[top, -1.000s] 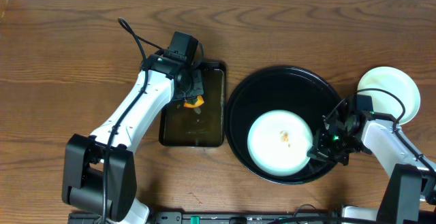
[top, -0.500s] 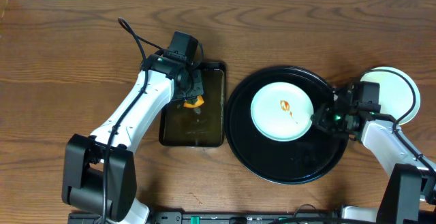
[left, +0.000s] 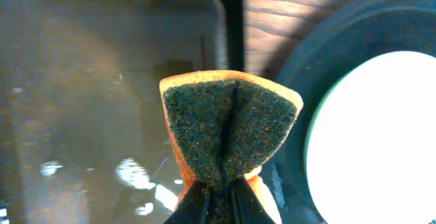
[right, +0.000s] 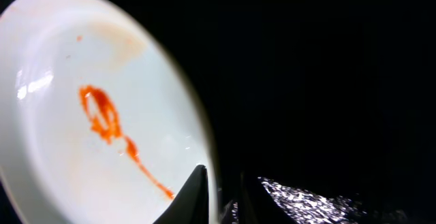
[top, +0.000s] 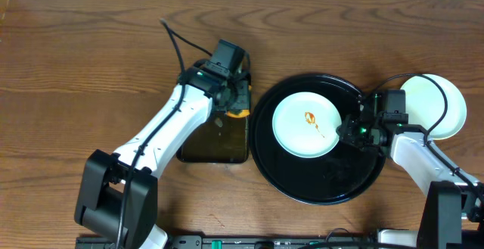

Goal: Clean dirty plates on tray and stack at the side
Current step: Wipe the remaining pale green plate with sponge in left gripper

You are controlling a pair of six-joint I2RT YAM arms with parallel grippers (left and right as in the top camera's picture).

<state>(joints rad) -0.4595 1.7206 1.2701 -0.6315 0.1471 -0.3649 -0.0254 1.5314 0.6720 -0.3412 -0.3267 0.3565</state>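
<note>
A mint-white plate (top: 305,123) with an orange-red sauce smear sits tilted over the upper left of the round black tray (top: 318,185). My right gripper (top: 345,132) is shut on its right rim; the right wrist view shows the plate (right: 88,115) with the rim between the fingers (right: 221,190). My left gripper (top: 236,107) is shut on an orange sponge (top: 239,113) with a dark green scouring face (left: 228,125), held over the right edge of the rectangular tray, near the round tray's left rim (left: 300,54). Another plate sits on the table at the right.
A small rectangular black tray (top: 215,139) holding water lies left of the round tray; it also shows in the left wrist view (left: 88,81). A black cable (top: 178,41) trails from the left arm. Bare wooden table surrounds everything.
My left gripper has moved right and up with the sponge toward the round tray. My right gripper has lifted the plate from the tray's lower middle and shifted it to the upper left, tilting it.
</note>
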